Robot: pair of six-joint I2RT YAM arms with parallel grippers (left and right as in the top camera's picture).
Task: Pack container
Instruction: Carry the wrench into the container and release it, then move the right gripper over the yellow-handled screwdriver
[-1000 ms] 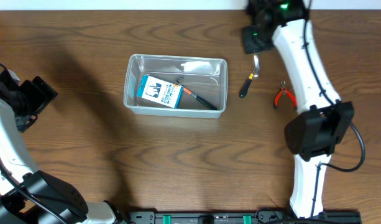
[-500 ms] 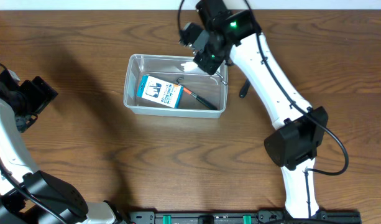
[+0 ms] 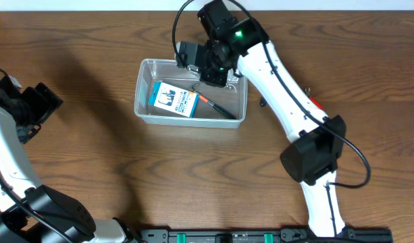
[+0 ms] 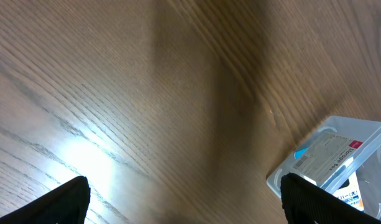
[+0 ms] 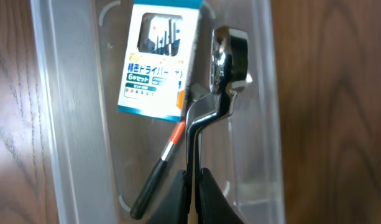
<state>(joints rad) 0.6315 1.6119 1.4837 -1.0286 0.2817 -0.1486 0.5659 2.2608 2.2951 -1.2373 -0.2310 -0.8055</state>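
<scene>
The clear plastic container (image 3: 144, 108) sits at the table's middle. It holds a blue-and-white box (image 3: 173, 99) and a thin black-and-orange tool (image 3: 219, 107). My right gripper (image 3: 205, 66) hangs over the container's far side, shut on a shiny metal tool (image 5: 226, 59). In the right wrist view the gripper (image 5: 193, 179) pinches the shiny tool's shank above the container (image 5: 53, 106), with the box (image 5: 156, 62) and the thin tool (image 5: 156, 180) below. My left gripper (image 3: 39, 102) is open and empty at the far left. Its wrist view (image 4: 184, 202) shows the container's corner (image 4: 370, 134).
A dark tool handle (image 3: 262, 102) and a bit of red pliers (image 3: 314, 102) peek out from beside the right arm, on the table to the right of the container. The table's far edge runs just behind the right gripper.
My right arm has swung left from the tools at the far right to above the container's far side. The left arm has not moved.
</scene>
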